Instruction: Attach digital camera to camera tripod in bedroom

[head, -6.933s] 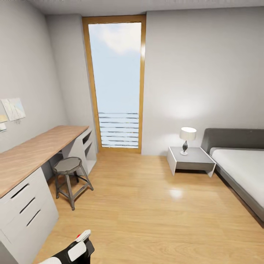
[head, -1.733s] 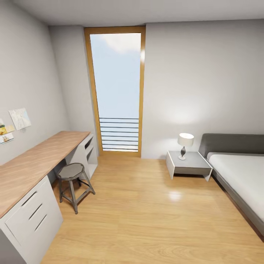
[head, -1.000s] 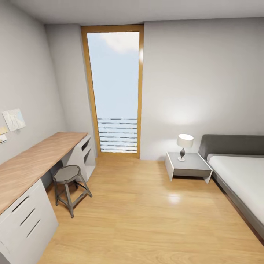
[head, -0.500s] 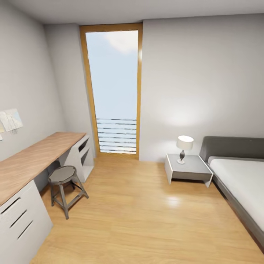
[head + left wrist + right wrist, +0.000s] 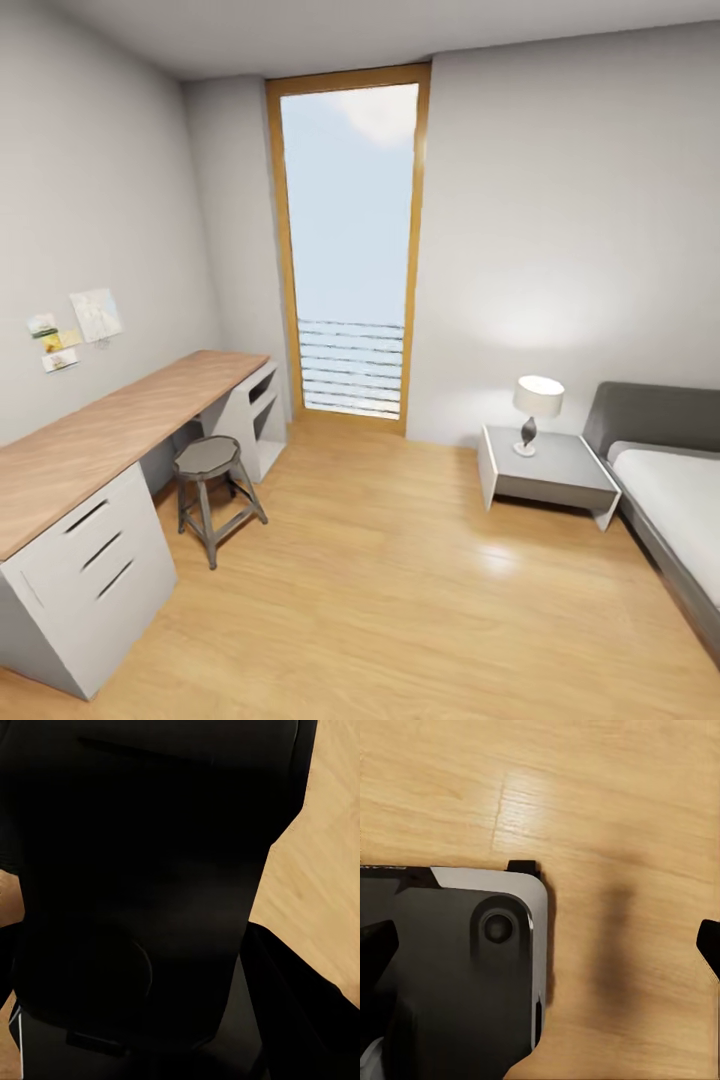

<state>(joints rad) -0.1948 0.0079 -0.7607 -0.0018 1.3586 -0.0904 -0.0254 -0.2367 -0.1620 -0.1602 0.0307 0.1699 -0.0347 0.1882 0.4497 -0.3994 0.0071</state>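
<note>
Step in hand, judged: searching bedroom for camera tripod and digital camera. Neither seen from head view, so whereabouts unknown. Do it well: turn base slowly, sweep the unseen part of room, keep arms tucked.

Gripper states: cannot tell for either; wrist views give dark robot body over floor.

Landmark window (image 5: 350, 240): desk (image 5: 110, 425) to its left along wall, stool (image 5: 210, 465) beside desk, nightstand (image 5: 550, 470) with lamp (image 5: 537, 405) to its right, bed (image 5: 670, 480) beyond. Light wood plank floor (image 5: 400, 590), glossy.

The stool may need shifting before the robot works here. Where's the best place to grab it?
Likely the flat seat rim of the stool, from above on the room side: it stands upright, the desk blocks the far side, and its splayed legs are braced low.
</note>
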